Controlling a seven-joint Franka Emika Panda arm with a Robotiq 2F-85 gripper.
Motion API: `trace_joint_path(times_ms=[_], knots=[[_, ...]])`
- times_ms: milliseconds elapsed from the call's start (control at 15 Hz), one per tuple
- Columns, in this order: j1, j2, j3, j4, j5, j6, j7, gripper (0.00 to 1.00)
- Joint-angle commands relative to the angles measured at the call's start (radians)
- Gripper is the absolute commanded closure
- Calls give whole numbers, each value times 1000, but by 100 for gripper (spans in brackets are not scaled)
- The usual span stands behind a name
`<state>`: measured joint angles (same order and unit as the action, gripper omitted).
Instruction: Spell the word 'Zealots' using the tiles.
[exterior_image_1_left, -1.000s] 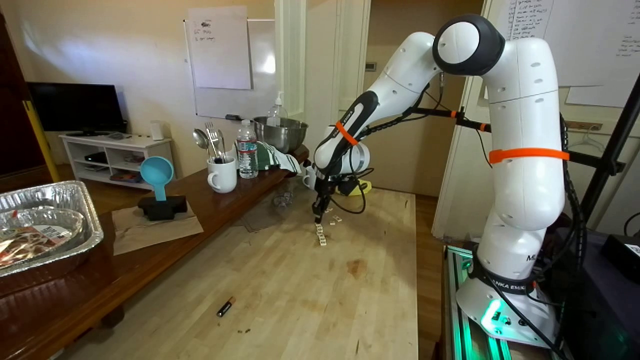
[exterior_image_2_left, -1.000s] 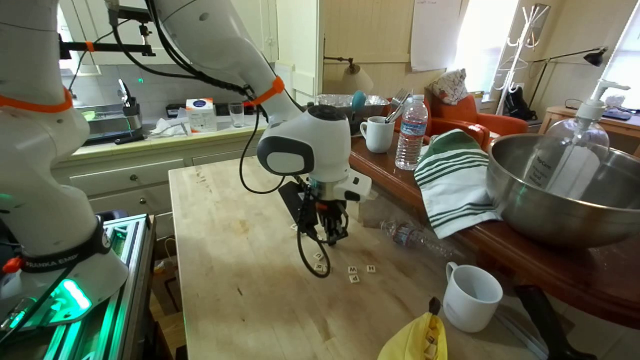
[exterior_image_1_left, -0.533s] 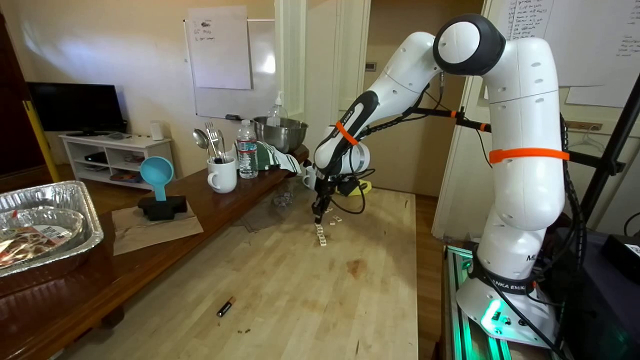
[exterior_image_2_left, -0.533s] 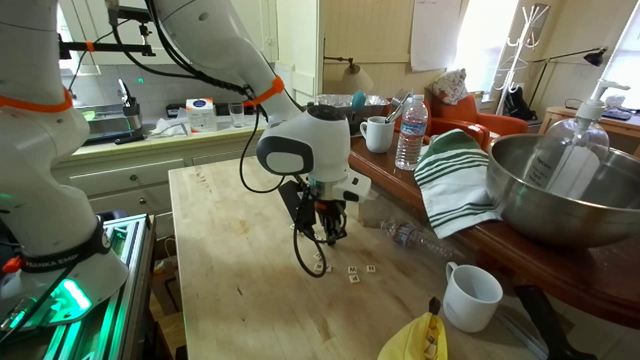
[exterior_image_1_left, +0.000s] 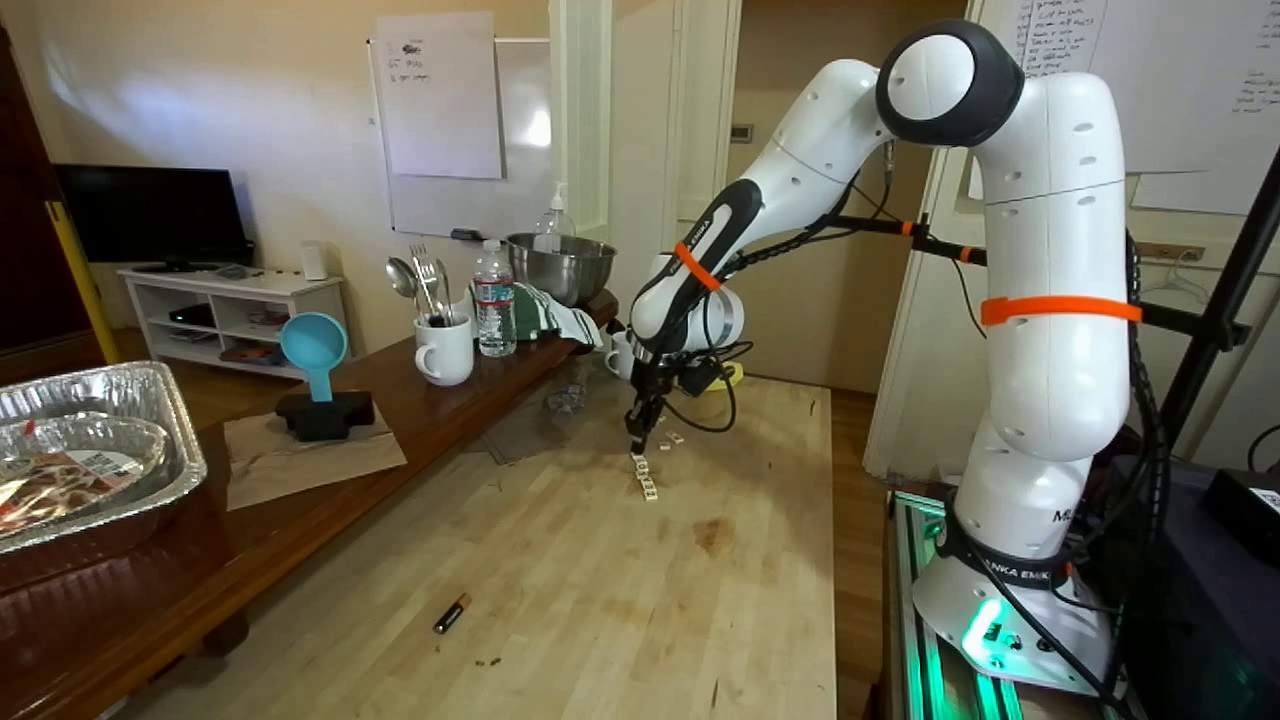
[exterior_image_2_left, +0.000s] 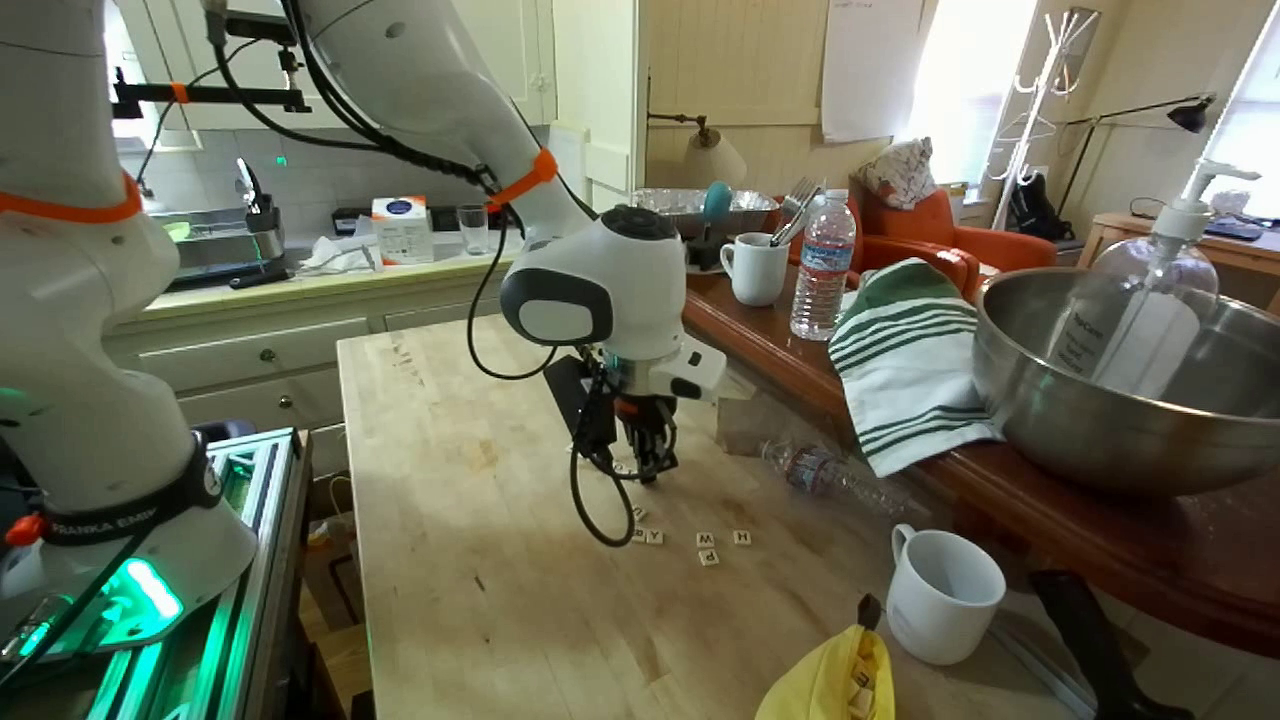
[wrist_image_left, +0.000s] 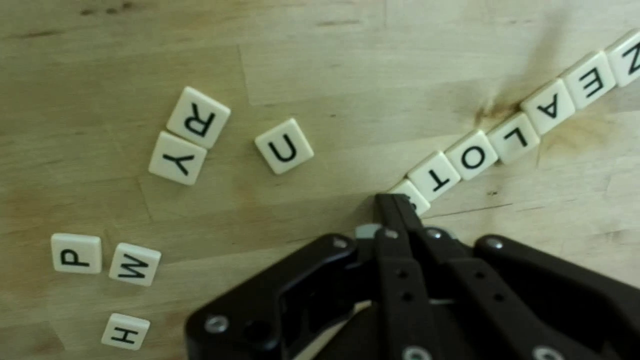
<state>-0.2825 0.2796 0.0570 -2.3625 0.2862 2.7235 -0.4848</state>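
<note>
Small cream-white letter tiles lie on the wooden table. In the wrist view a slanting row runs Z, E, A, L, O, T, S. The L sits slightly out of line; Z is cut by the frame edge. My gripper is shut, its fingertips together with nothing visible between them. They partly cover the S tile; whether they touch it I cannot tell. In the exterior views the gripper points down at the end of the row.
Loose tiles U, R, Y, P, W and H lie apart. A white mug, yellow object and lying bottle are nearby. A battery lies on the table.
In the last half second the gripper has moved a little along the row's direction, and the tile row has shifted slightly the same way. Before that nothing visibly moved.
</note>
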Motion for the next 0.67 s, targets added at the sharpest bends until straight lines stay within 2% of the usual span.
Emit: trace_joint_path(times_ms=[0,600], knots=[[-7,-37,13,-44,40,1,-22,100],[-12,-113,27,-73,147,-19,-113,100]])
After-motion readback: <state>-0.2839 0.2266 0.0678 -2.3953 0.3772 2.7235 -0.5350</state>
